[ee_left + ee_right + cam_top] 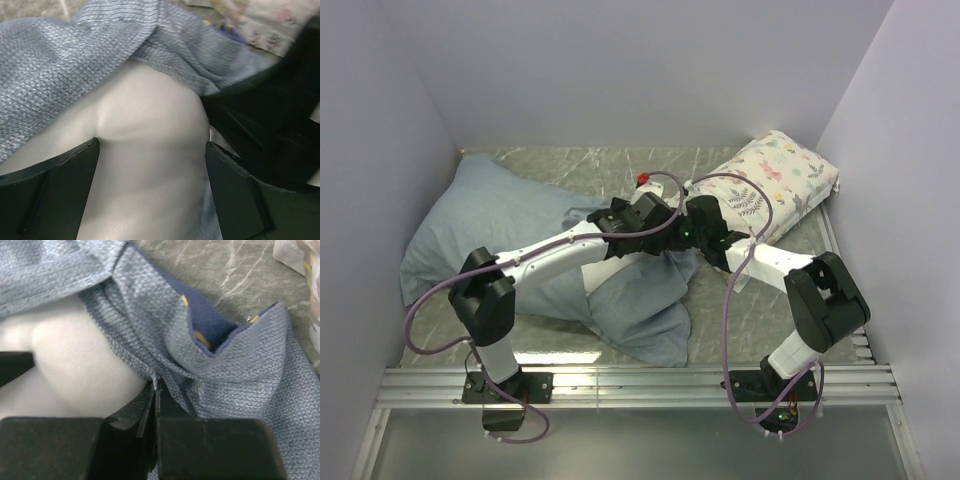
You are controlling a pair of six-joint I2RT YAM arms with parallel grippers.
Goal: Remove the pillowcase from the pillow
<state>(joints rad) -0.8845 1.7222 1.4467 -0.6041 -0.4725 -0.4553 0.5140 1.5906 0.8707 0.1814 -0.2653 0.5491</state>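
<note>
The grey-blue pillowcase (470, 220) lies wrinkled from the back left to the front middle of the table. Both grippers meet at its open end. My left gripper (655, 215) straddles a bulging corner of the white pillow (150, 115); its fingers (55, 185) press the pillow's sides, held wide apart, with the pillowcase (50, 65) hem bunched just beyond. My right gripper (156, 385) is shut on the pillowcase (240, 365) hem, beside the bare pillow (75, 360). The darker blue inner flap (210, 330) shows in the opening. In the top view the arms partly hide the pillow.
A floral-print white pillow (780, 180) lies at the back right, close behind the right arm. A small red plug on the left gripper's cable shows above the marbled table just behind the grippers. White walls enclose three sides. A metal rail (640, 385) runs along the near edge.
</note>
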